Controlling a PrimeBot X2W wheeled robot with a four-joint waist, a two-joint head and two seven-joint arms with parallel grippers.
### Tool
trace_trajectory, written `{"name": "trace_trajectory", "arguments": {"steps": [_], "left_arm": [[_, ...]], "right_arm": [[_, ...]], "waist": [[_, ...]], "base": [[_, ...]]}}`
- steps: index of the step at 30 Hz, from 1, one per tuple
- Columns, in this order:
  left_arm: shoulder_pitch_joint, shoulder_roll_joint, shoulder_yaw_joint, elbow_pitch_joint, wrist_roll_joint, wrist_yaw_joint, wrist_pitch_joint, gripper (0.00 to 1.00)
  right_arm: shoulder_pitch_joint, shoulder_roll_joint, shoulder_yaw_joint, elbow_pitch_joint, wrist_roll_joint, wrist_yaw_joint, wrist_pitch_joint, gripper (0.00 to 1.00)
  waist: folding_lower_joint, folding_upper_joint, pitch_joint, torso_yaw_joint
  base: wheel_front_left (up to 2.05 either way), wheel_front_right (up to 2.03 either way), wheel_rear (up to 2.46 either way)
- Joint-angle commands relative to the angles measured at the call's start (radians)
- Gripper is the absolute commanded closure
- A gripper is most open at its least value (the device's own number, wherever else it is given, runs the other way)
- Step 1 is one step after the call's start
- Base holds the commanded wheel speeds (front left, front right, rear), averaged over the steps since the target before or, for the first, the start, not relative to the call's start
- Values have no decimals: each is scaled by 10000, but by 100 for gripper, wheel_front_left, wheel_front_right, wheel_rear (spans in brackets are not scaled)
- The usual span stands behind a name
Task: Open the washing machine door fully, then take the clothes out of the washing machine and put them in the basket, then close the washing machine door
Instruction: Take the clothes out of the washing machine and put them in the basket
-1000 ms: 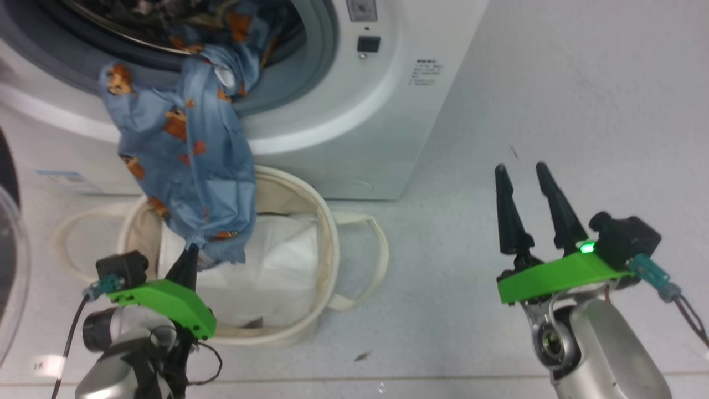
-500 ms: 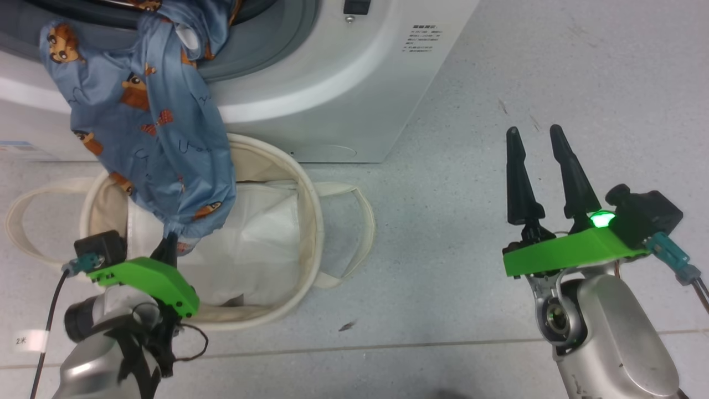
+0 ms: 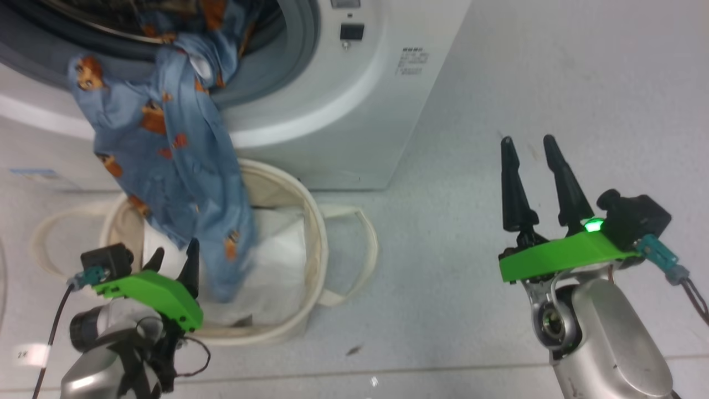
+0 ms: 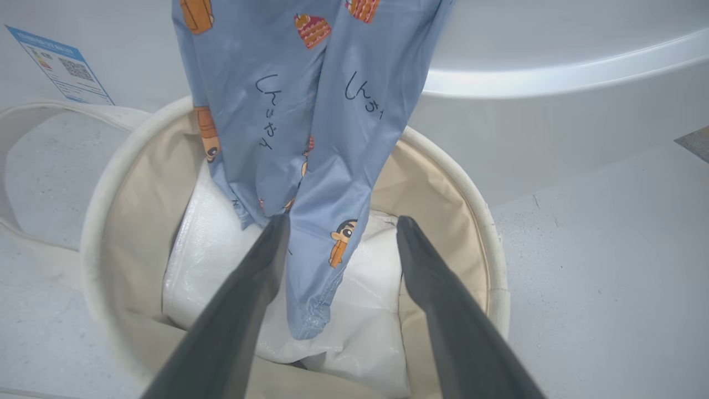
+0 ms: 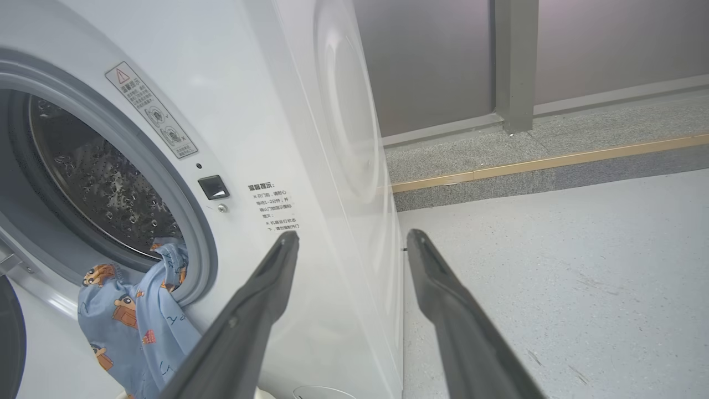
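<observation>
The washing machine [image 3: 343,111] stands with its drum [image 5: 94,177] exposed. The clothes [image 3: 166,160], blue fabric with orange bears, spill from the drum over the gasket, and their lower end hangs inside the cream basket [image 3: 316,221]. My left gripper [image 3: 174,257] is open at the basket's near rim. In the left wrist view the hanging fabric [image 4: 310,111] falls loose between the spread fingers [image 4: 243,299] without being pinched. My right gripper [image 3: 527,140] is open and holds nothing, out over the floor to the right of the machine. A sliver of the door's black rim [image 5: 10,343] shows at the left edge.
A plain white sheet [image 4: 365,277] lines the bottom of the basket. The basket's loop handles [image 3: 365,233] stick out on either side. A blue label sticker [image 3: 33,174] is on the machine's lower front. Grey floor [image 3: 554,83] stretches to the right, with a kerb [image 5: 554,160] and wall beyond.
My left gripper has opened and let go of the blue fabric, whose lower end has dropped deeper into the basket. The head camera shifted; the right gripper stays open.
</observation>
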Motion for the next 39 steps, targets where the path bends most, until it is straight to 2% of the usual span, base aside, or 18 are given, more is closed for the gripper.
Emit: {"name": "trace_trajectory", "arguments": {"steps": [1, 4, 6, 12, 17, 25, 34, 39], "left_arm": [[55, 518, 107, -284, 80, -55, -198, 0], [110, 632, 132, -468, 83, -55, -229, 0], [95, 905, 430, -854, 311, -55, -236, 0], [714, 1344, 2089, -2331, 1425, -55, -240, 0], [1648, 1375, 3368, -3819, 2525, 113, -241, 0], [3185, 1278, 4494, -5815, 3490, 758, -242, 0], [4932, 1904, 5277, -7951, 3548, 1744, -89, 0], [5511, 1903, 5298, -8568, 3502, 2017, 98, 0]], "right_arm": [[188, 73, 244, -179, 59, 8, -122, 0], [291, 30, 259, -79, 89, 8, -122, 0], [406, -16, 270, 5, 80, 8, -122, 0], [776, -91, 351, 253, 132, 8, -122, 0], [1068, -146, 441, 416, 183, 8, -122, 0], [1385, -239, 623, 587, 128, 8, -122, 0], [1532, -56, 567, 606, 41, 8, -122, 0], [1551, -41, 517, 595, -2, 8, -122, 0]], "waist": [[0, 0, -507, 82], [0, 0, -800, 152], [0, 0, -1087, 227], [0, 0, -1927, 401], [0, 0, -2572, 502], [0, 0, -3293, 562], [0, 0, -3523, 318], [0, 0, -3528, 306]], "base": [[0, 0, 0], [0, 0, 0], [0, 0, 0], [0, 0, 0], [0, 0, 0], [0, 0, 0], [0, 0, 0], [0, 0, 0]]}}
